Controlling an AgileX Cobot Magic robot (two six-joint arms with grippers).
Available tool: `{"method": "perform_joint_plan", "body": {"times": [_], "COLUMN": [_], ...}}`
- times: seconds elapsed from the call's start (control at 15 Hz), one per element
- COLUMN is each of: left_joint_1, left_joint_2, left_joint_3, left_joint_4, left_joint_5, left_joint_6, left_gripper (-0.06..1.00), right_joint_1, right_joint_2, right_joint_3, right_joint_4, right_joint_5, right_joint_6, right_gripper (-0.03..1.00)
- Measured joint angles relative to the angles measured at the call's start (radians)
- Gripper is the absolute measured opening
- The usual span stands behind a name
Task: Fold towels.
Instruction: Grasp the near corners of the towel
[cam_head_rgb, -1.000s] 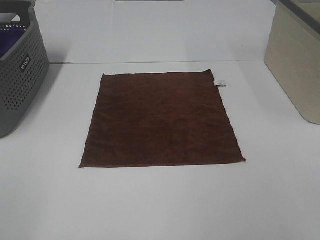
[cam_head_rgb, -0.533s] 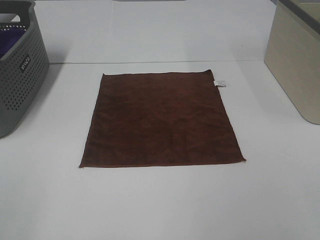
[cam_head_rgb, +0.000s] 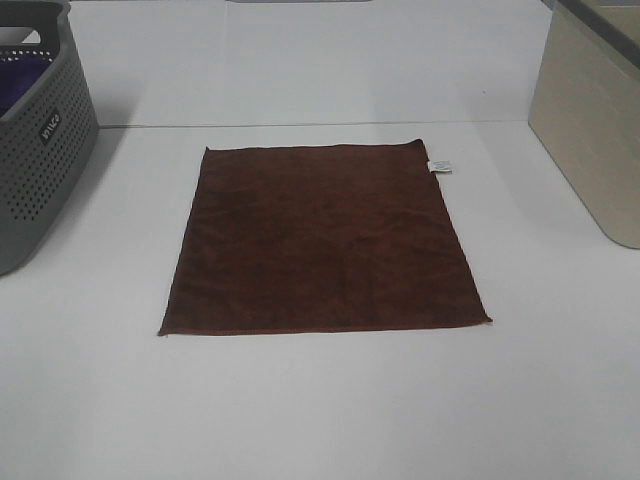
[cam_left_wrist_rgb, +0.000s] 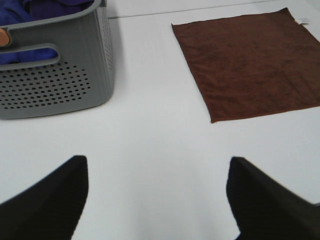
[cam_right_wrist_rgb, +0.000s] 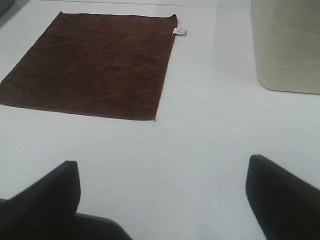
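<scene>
The dark reddish-brown towel lies spread flat and square on the white table, with its small white tag at the far right corner. It also shows in the left wrist view and the right wrist view. Neither gripper shows in the exterior high view. My left gripper is open and empty above bare table, short of the towel's near left corner. My right gripper is open and empty above bare table, short of the towel's near right corner.
A grey perforated basket stands at the left and holds a purple cloth. A beige bin stands at the right, also in the right wrist view. White table lies in front of the towel.
</scene>
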Motion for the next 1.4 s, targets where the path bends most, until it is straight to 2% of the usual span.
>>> {"method": "perform_joint_plan", "body": {"times": [1.4], "left_joint_1": [0.0], "left_joint_2": [0.0], "left_joint_3": [0.0], "left_joint_4": [0.0], "left_joint_5": [0.0], "left_joint_6": [0.0], "left_gripper": [0.73], "right_joint_1": [0.0], "right_joint_2": [0.0], "right_joint_3": [0.0], "right_joint_4": [0.0], "right_joint_5": [0.0], "right_joint_6": [0.0], "right_gripper": [0.84]}}
